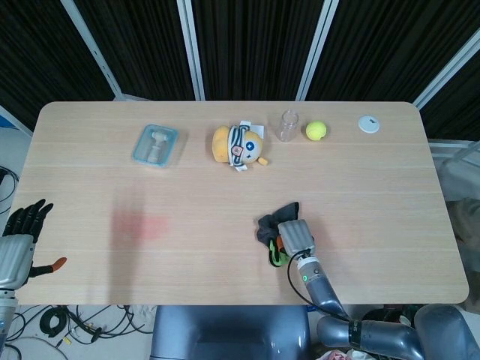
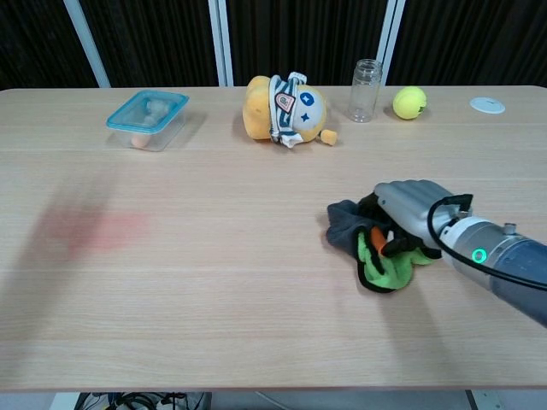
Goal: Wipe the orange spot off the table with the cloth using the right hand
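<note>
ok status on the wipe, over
Right hand pressing the cloth on the table. Left hand off-table, open. No orange spot visible now; path unobstructed.

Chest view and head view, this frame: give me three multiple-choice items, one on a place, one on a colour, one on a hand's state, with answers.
1. Where does the clear jar stand?
A. Between the plush toy and the yellow ball
B. Beside the blue-lidded container
C. At the table's near edge

2. What colours does the cloth show?
A. White and red
B. Dark grey, green and black
C. Plain blue

3. What is the right hand doing?
A. Hanging off the table's side
B. Holding the ball
C. Resting on the cloth, pressing it to the table

Answers:
1 A: the clear jar stands at the far edge with the plush toy on one side and the yellow ball on the other.
2 B: the cloth shows these three colours.
3 C: the right hand lies over the cloth; the left hand is the one off the table.
</note>
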`<state>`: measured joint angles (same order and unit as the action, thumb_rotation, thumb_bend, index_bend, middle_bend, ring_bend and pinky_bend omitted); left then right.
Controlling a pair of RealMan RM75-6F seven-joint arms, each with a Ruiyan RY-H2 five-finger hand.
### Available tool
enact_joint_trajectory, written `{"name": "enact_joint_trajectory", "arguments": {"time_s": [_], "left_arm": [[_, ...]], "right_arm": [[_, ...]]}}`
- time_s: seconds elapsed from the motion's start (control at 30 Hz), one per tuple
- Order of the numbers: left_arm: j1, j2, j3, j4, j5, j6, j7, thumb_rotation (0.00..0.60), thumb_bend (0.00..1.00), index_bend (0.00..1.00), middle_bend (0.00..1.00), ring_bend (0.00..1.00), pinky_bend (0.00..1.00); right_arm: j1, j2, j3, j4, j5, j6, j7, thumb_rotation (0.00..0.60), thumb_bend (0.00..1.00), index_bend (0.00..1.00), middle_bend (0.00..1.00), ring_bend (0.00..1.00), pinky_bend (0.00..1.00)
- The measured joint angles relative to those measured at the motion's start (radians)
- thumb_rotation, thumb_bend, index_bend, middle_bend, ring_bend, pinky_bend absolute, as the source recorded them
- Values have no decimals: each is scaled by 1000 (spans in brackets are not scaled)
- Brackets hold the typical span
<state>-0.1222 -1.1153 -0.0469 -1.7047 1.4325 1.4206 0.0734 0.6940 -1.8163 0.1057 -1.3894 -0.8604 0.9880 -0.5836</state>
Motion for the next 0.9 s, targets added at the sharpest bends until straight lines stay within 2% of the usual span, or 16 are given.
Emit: {"name": "enact_joint_trajectory", "arguments": {"time_s": [0.33, 0.53, 0.7, 0.9], "left_arm": [[0, 8, -6, 1, -9, -3, -21, 600, 18, 0, 0, 0, 0], [-3, 13, -7, 1, -12, -8, -28, 600, 18, 0, 0, 0, 0], [-3, 14, -8, 0, -14, -10, -27, 600, 18, 0, 0, 0, 0], [-4, 13, -9, -2, -19, -11, -18, 600, 18, 0, 0, 0, 0]], "right_arm": [[59, -109, 48, 14, -47, -37, 25, 600, 562, 640, 620, 687, 721], [79, -137, 71, 94, -36, -46, 15, 600, 562, 640, 620, 687, 721], [92, -154, 93, 201, -13, -36, -15, 600, 562, 640, 620, 687, 721], [96, -138, 119, 290, 14, -12, -59, 600, 561, 640, 621, 687, 721]]}}
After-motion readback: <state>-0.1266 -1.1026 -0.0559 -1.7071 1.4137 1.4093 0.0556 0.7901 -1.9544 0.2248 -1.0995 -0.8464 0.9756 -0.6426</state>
